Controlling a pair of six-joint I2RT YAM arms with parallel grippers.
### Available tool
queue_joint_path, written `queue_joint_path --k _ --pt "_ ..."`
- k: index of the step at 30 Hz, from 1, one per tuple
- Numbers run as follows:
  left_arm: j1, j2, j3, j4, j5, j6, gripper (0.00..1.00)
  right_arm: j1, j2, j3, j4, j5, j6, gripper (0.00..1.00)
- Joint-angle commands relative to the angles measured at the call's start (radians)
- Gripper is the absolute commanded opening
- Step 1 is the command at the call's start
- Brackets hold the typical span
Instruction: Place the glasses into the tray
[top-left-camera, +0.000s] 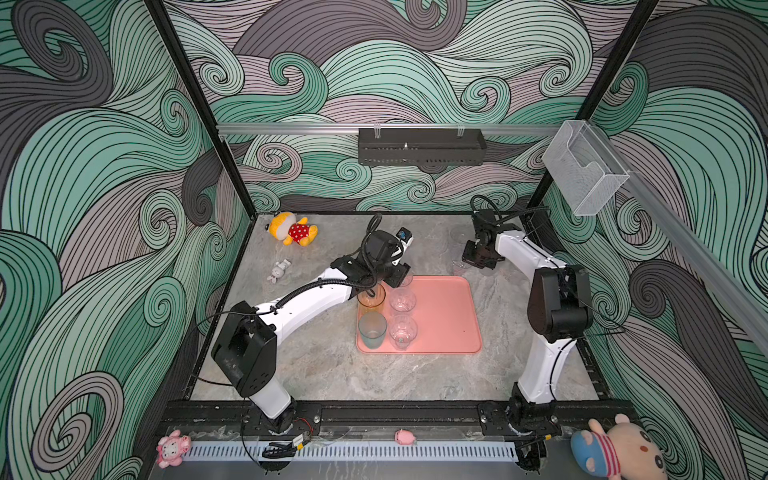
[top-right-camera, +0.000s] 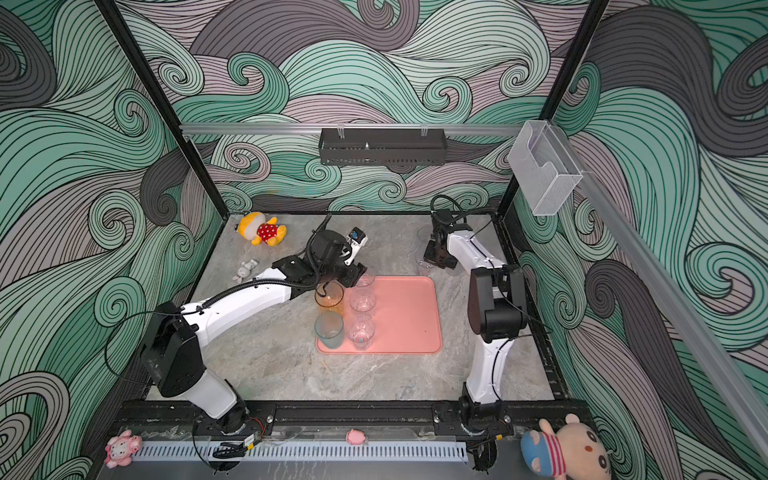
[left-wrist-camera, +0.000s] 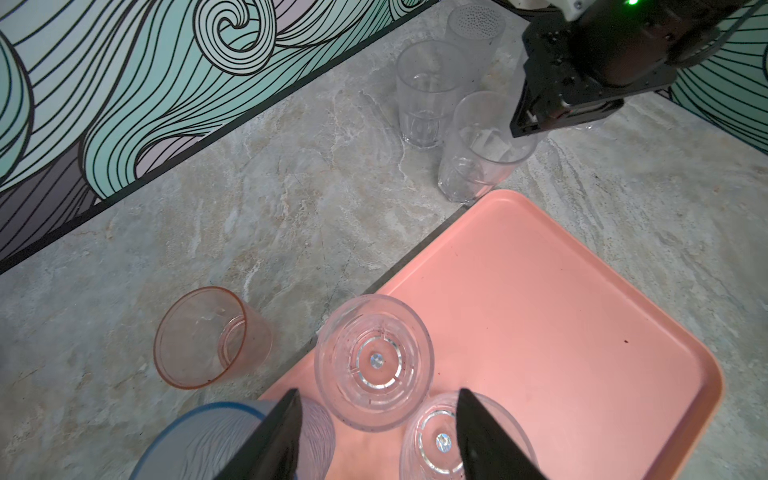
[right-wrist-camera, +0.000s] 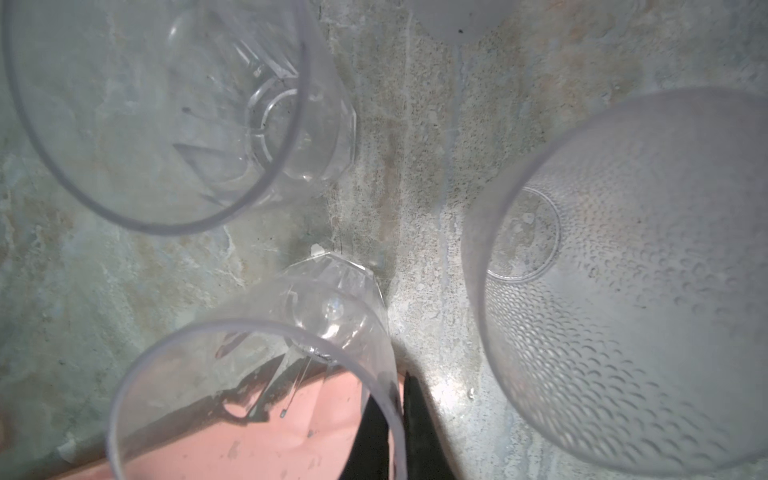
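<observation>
The salmon-pink tray (top-left-camera: 444, 316) lies mid-table. In both top views a yellow-orange glass (top-left-camera: 371, 301), a blue-grey glass (top-left-camera: 372, 332) and clear glasses (top-left-camera: 402, 300) stand along its left part. My left gripper (left-wrist-camera: 378, 392) hovers open over the tray's far left, holding nothing. Under it are two clear glasses (left-wrist-camera: 374, 361), a blue-rimmed ribbed glass (left-wrist-camera: 208, 444) and a pink glass (left-wrist-camera: 208, 336) on the table beside the tray. My right gripper (right-wrist-camera: 395, 399) is shut on the rim of a clear faceted glass (left-wrist-camera: 478, 153), one finger inside. That glass stands off the tray's far right corner.
Two more glasses stand close behind the held one: a clear faceted one (right-wrist-camera: 166, 104) and a dotted frosted one (right-wrist-camera: 644, 270). A yellow plush (top-left-camera: 293, 230) and a small white plush (top-left-camera: 279, 270) lie at the back left. A black shelf (top-left-camera: 419, 151) hangs on the back wall.
</observation>
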Motion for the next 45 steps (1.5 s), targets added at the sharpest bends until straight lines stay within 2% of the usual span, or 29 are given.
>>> queue_joint_path --k 1,4,10,16,20,29,39,45 --pt "0.001 -0.036 0.005 0.01 -0.131 -0.048 0.62 0.037 -0.093 -0.003 -0.041 0.056 -0.03 0.04" --pt "0.021 -0.05 0.005 0.012 -0.164 -0.095 0.62 0.078 -0.144 -0.008 -0.073 0.077 -0.043 0.04" --pt "0.083 -0.087 0.014 -0.036 -0.164 -0.207 0.61 0.174 -0.24 -0.034 -0.128 0.131 -0.083 0.02" --pt "0.136 -0.152 -0.011 -0.092 -0.13 -0.248 0.6 0.256 -0.287 -0.065 -0.209 0.078 -0.128 0.01" --pt "0.143 -0.176 -0.064 -0.054 -0.112 -0.251 0.6 0.3 -0.249 -0.059 -0.22 0.058 -0.136 0.01" --pt "0.143 -0.172 -0.117 0.002 -0.054 -0.27 0.59 0.324 -0.147 -0.056 -0.161 0.027 -0.121 0.0" --pt "0.143 -0.155 -0.131 0.023 -0.019 -0.276 0.58 0.32 -0.061 -0.027 -0.141 0.076 -0.138 0.0" --pt "0.143 -0.15 -0.134 0.025 -0.019 -0.27 0.59 0.319 -0.03 -0.005 -0.139 0.123 -0.152 0.05"
